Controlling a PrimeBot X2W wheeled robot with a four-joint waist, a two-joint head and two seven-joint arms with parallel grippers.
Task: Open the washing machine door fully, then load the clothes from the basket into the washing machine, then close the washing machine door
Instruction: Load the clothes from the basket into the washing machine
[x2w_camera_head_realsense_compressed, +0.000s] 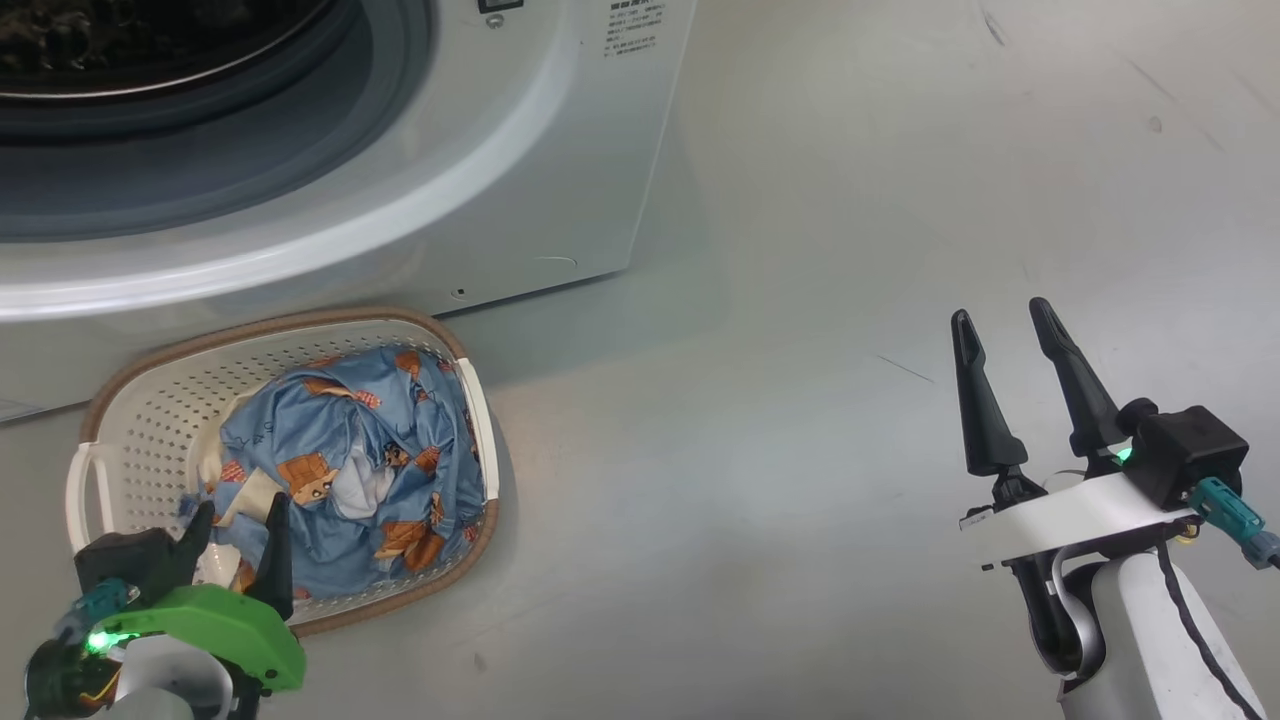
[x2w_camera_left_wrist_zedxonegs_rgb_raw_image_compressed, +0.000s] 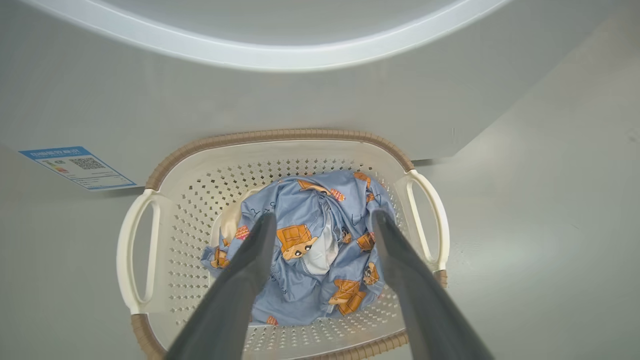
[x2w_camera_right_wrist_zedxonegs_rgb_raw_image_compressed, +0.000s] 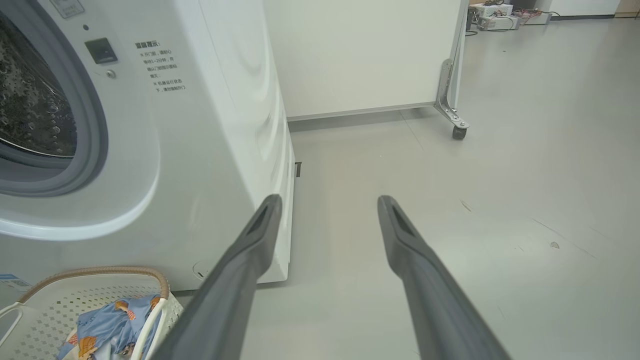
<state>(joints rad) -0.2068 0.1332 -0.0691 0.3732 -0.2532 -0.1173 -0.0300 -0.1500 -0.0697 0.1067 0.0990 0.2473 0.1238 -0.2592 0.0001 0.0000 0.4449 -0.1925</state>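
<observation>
Basket (x2w_camera_left_wrist_zedxonegs_rgb_raw_image_compressed: 280, 135) top is open: the left tool (x2w_camera_left_wrist_zedxonegs_rgb_raw_image_compressed: 324, 216), fingers spread, has clear descent to the clothes (x2w_camera_left_wrist_zedxonegs_rgb_raw_image_compressed: 305, 210). Washer (x2w_camera_head_realsense_compressed: 560, 150) front walls the far side; open floor (x2w_camera_head_realsense_compressed: 800, 450) lies right.

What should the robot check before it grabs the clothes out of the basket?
1. Left hand open: ok, fingers spread wide.
2. Left hand aimed at the clothes: ok, fingers point down at the pile.
3. Clothes inside the basket: ok, bunched on its floor.
4. Washing machine mouth uncovered: ok.
5. Door swung fully back: cannot tell.
6. Right hand out of the way: ok, open over bare floor.
</observation>
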